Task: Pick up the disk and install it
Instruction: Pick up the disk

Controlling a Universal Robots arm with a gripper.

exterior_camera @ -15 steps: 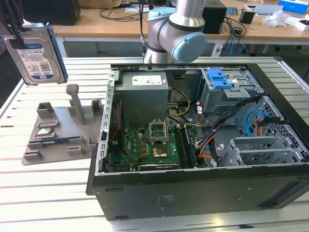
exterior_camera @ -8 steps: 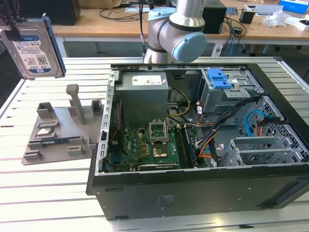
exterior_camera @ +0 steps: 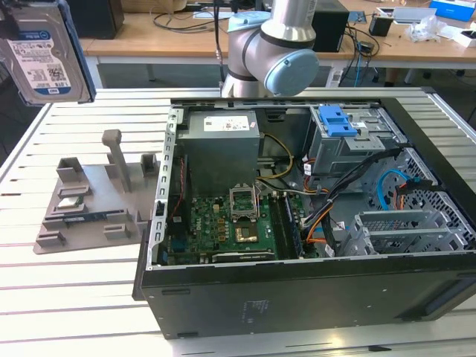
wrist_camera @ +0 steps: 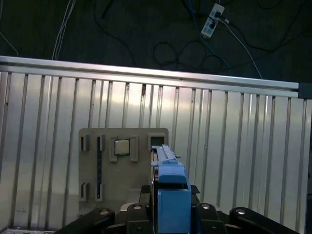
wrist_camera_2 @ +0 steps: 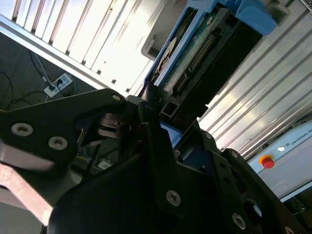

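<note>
One gripper (wrist_camera: 170, 194) grips disk (exterior_camera: 41, 52) high over slatted table (exterior_camera: 74, 297); wrist pointing down.

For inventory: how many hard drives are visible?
1: the silver-grey rectangular metal hard drive, held by the black end effector, exterior view's upper left; the black computer case may hide others.

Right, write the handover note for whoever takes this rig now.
Gripper: fingers shut on the disk.
Disk: held in the air at the exterior view's left, above the slatted table by the grey holder.
Done: the disk is picked up.
Left: the disk is not yet installed; the open computer case sits on the table at the exterior view's right.
</note>
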